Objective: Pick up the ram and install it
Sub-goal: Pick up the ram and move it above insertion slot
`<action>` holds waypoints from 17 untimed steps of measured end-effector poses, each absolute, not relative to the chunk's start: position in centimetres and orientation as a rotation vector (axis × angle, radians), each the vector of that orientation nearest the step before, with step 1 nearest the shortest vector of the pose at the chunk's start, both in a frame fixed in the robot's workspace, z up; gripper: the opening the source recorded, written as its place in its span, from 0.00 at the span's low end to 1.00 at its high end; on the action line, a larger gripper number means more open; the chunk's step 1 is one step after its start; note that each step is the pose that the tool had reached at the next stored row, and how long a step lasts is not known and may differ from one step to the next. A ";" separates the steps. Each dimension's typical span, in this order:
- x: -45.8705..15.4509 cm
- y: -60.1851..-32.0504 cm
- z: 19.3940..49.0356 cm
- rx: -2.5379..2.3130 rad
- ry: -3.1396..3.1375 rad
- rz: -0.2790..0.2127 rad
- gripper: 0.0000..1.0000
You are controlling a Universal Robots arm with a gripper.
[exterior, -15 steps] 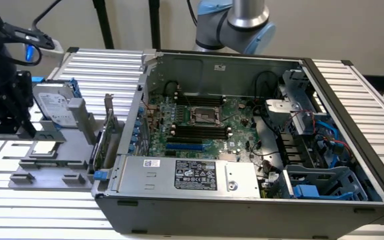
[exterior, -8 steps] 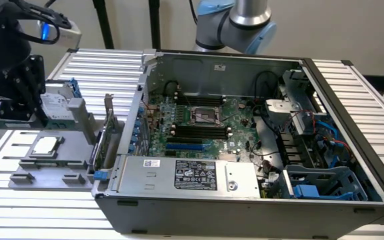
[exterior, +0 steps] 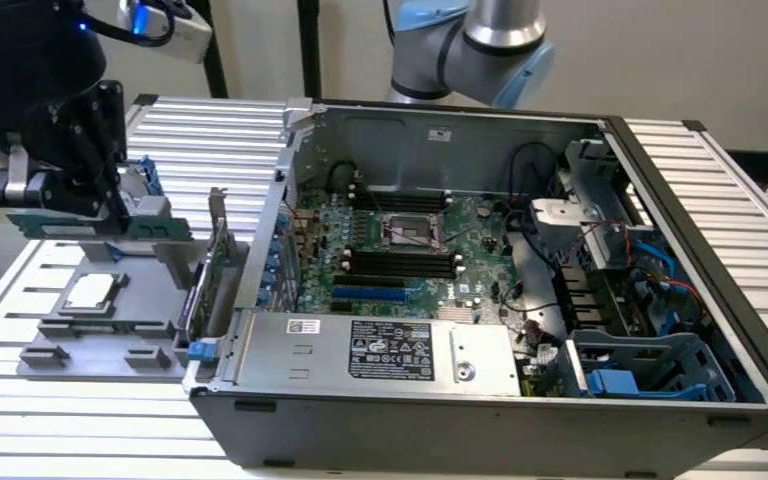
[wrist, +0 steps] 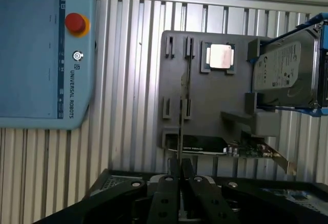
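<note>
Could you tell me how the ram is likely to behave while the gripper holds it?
Probably stiff: the ram shows as a straight line out from the gripper, with no sag. Likely light, being so thin. Pinched along only a short stretch, it might pivot if bumped.

Soft, even light falls on the pale bench (exterior: 704,170). Inside the computer case (exterior: 491,135) it is darker. The silver chip (wrist: 221,56) shines; a small blue light (exterior: 83,25) glows.
</note>
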State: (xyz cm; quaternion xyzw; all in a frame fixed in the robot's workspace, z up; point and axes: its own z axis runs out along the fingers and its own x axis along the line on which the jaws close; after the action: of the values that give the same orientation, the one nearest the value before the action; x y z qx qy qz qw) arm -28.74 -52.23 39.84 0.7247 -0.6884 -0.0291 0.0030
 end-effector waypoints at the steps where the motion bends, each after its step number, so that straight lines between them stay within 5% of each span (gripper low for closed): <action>1: -28.3 -52.2 40.0 2.273 -2.159 -0.093 0.14; 17: -21.0 -52.2 42.1 2.283 -2.167 -0.121 0.14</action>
State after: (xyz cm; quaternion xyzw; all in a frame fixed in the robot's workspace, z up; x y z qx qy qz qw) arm -21.01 -52.23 42.13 0.7247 -0.6880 -0.0384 -0.0042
